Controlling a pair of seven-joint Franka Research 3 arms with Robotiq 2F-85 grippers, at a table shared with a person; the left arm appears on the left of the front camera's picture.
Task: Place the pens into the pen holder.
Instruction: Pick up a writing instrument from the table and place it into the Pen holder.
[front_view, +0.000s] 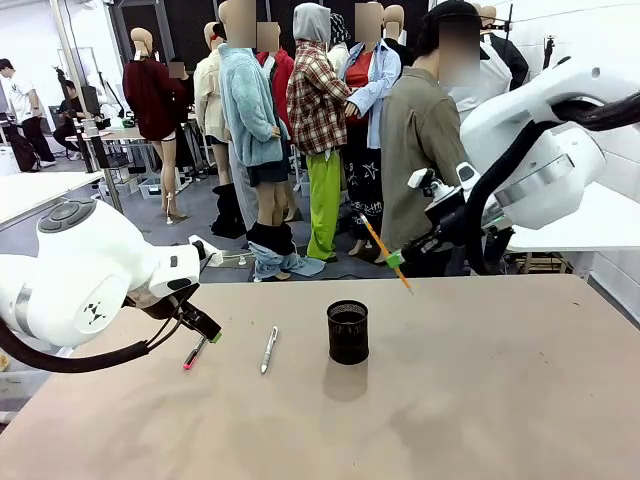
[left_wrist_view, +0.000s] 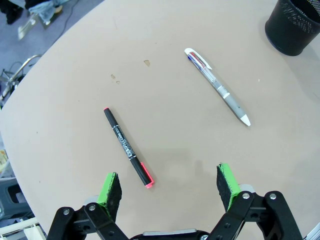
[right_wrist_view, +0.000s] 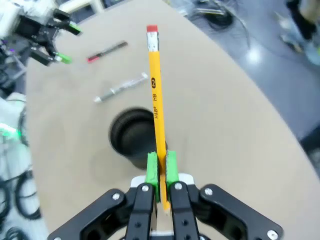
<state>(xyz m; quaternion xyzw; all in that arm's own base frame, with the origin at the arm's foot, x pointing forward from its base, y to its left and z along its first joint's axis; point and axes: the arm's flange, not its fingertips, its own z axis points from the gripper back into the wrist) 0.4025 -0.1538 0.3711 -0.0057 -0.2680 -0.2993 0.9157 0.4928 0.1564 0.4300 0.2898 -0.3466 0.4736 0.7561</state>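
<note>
**Front view:** The right gripper (front_view: 397, 262) is clamped on a tilted orange pencil (front_view: 383, 250), held above and right of the pen holder (front_view: 347, 332). Lowered at this slant, the pencil could strike the rim and tip the cup.

**Left wrist view:** The left gripper (left_wrist_view: 169, 185) has its jaws apart over the dark pen (left_wrist_view: 127, 147). The silver pen (left_wrist_view: 217, 86) lies apart. An off-centre descent could shove the pen away.

**Right wrist view:** The pencil's long overhang may pivot in the pads.

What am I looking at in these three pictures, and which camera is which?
Two white robot arms share a table. The front view looks across it: left arm, right arm. Each wrist view looks along that arm's own jaws. The left jaws stand open near a dark pen with a pink-red end; a silver-white pen lies beside it. The right jaws are shut on an orange pencil, held in the air near the black pen holder.
</note>
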